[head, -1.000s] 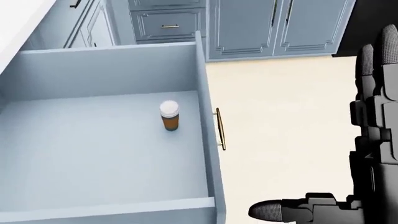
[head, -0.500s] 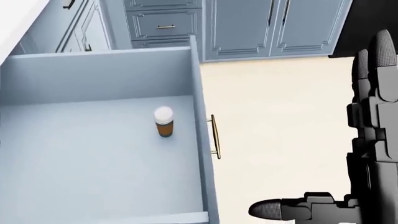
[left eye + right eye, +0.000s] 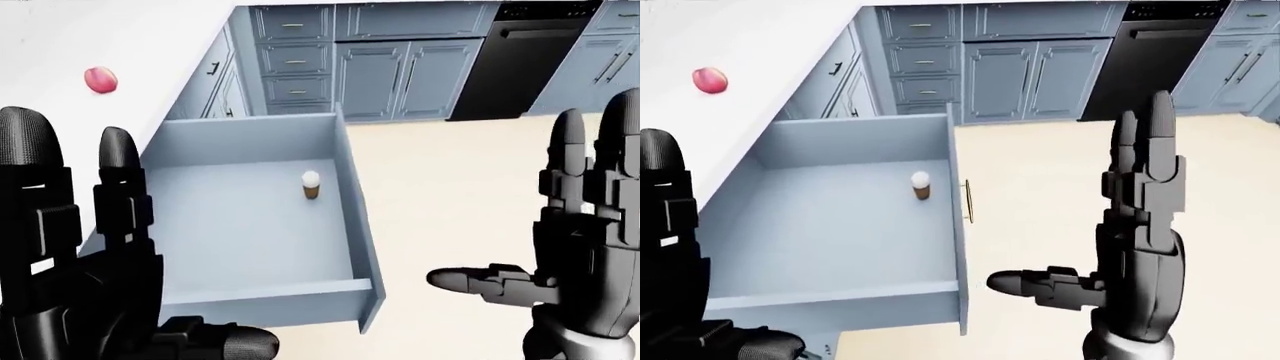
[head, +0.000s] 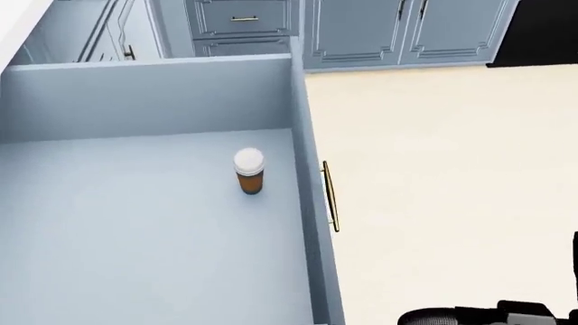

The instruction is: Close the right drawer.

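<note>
Below the white counter [image 3: 150,45], on the left of the eye views, the right drawer [image 3: 830,225] stands pulled far out over the cream floor [image 4: 434,169]. Its pale blue front panel runs along the right side of the tray, with a slim brass handle [image 4: 331,196] on the outer face, seen best in the head view. Inside, a small brown bottle [image 4: 249,172] with a white cap stands upright on the drawer floor, toward the far right part of the tray, near the front panel but not touching it.

Right of the drawer, the right hand [image 3: 1135,255] is raised over the floor, its fingers straight and pointing up, the thumb jutting left toward the drawer front; it is spread wide, holds nothing, and stands apart from the panel and the handle. At the near left, the left hand [image 3: 80,270] fills the corner of the left-eye view, its fingers likewise extended upward and empty, overlapping the near left edge of the drawer in the picture.

On the counter lies a small pink object [image 3: 101,79]. Far off, blue cabinets [image 3: 400,67] line the wall, with a black dishwasher [image 3: 510,64] to their right.
</note>
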Motion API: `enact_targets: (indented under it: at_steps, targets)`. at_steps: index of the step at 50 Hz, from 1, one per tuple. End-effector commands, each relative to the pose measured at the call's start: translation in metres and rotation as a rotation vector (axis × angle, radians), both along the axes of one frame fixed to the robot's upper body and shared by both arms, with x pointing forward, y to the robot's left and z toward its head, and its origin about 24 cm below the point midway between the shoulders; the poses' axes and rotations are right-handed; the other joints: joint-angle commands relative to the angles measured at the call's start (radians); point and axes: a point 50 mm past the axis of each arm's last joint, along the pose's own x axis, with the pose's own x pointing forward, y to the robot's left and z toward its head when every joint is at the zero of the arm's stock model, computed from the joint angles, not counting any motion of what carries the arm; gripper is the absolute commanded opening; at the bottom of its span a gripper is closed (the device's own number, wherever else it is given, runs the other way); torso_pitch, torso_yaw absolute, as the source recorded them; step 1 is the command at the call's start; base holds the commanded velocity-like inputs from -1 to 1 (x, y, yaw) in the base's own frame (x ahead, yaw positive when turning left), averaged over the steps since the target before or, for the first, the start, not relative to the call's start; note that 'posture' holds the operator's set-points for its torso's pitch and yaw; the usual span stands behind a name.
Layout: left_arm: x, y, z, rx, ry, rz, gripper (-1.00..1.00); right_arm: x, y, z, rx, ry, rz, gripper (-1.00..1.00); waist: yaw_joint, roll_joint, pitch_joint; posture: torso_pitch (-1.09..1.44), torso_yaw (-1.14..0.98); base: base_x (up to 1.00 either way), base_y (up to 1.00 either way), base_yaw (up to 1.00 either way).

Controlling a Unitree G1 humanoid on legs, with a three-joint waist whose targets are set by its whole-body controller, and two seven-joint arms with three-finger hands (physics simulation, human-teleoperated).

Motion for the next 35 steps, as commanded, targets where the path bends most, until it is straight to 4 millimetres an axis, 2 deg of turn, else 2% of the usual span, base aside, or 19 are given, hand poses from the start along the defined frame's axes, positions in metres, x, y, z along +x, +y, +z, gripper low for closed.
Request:
enact_targets:
  at_steps: [1,3,4,5,6,10,11,12,15,19,21,24,26,30,35]
  targets:
    - [-0.006,-0.001,0.008,0.005,-0.058,-0.003,1.0,-0.005,0.0,0.007,-0.002,-0.051,0.002,1.0,0.0,0.0,-0.009,0.0,0.0,0.0,0.0,0.0]
    - [-0.006,0.0,0.008,0.003,-0.059,0.0,1.0,-0.002,0.004,0.004,-0.024,-0.046,0.0,1.0,0.0,0.001,-0.008,0.0,0.0,0.0,0.0,0.0]
    - [-0.006,0.0,0.008,0.004,-0.058,-0.001,1.0,0.005,0.013,0.044,-0.039,-0.056,-0.021,1.0,-0.001,0.002,-0.008,0.0,0.0,0.0,0.0,0.0]
    - [-0.006,0.0,0.008,0.004,-0.058,-0.002,1.0,0.004,0.014,0.055,-0.041,-0.061,-0.02,1.0,0.003,0.0,-0.013,0.0,0.0,0.0,0.0,0.0]
    - [-0.006,0.0,0.008,0.003,-0.057,-0.001,1.0,0.009,0.011,0.058,-0.033,-0.042,0.007,1.0,-0.005,0.001,-0.02,0.0,0.0,0.0,0.0,0.0]
    - [-0.006,-0.001,0.008,0.006,-0.056,-0.001,1.0,0.03,-0.009,0.056,0.019,-0.014,0.021,1.0,0.002,0.002,-0.003,0.0,0.0,0.0,0.0,0.0]
    - [-0.006,-0.001,0.007,0.006,-0.055,-0.001,1.0,0.046,-0.016,0.055,0.013,0.012,0.022,1.0,0.002,-0.002,-0.005,0.0,0.0,0.0,0.0,0.0]
    - [-0.006,-0.001,0.007,0.007,-0.055,0.0,1.0,0.053,-0.018,0.052,0.021,0.029,0.038,1.0,0.002,-0.005,-0.005,0.0,0.0,0.0,0.0,0.0]
    - [-0.006,-0.001,0.007,0.006,-0.054,0.001,1.0,0.093,-0.036,0.025,0.055,0.121,0.015,1.0,-0.005,-0.01,-0.007,0.0,0.0,0.0,0.0,0.0]
    - [-0.006,-0.001,0.007,0.006,-0.053,0.001,1.0,0.121,-0.05,-0.008,0.074,0.194,-0.013,1.0,-0.007,-0.01,-0.006,0.0,0.0,0.0,0.0,0.0]
    - [-0.006,0.0,0.007,0.006,-0.055,0.001,1.0,0.127,-0.054,-0.018,0.079,0.213,-0.014,1.0,-0.005,-0.008,-0.004,0.0,0.0,0.0,0.0,0.0]
    - [-0.006,-0.001,0.007,0.007,-0.054,-0.001,1.0,0.14,-0.06,-0.044,0.089,0.265,-0.03,1.0,-0.003,-0.005,-0.001,0.0,0.0,0.0,0.0,0.0]
    - [-0.006,-0.001,0.007,0.006,-0.054,-0.001,1.0,0.148,-0.06,-0.063,0.096,0.312,-0.024,1.0,-0.004,-0.004,-0.001,0.0,0.0,0.0,0.0,0.0]
    - [-0.006,0.0,0.008,0.005,-0.055,0.0,1.0,0.163,-0.051,-0.087,0.088,0.369,0.004,1.0,-0.007,-0.003,-0.005,0.0,0.0,0.0,0.0,0.0]
    - [-0.006,0.0,0.008,0.005,-0.055,0.0,1.0,0.173,-0.032,-0.101,0.036,0.426,0.055,1.0,-0.007,-0.003,-0.01,0.0,0.0,0.0,0.0,0.0]
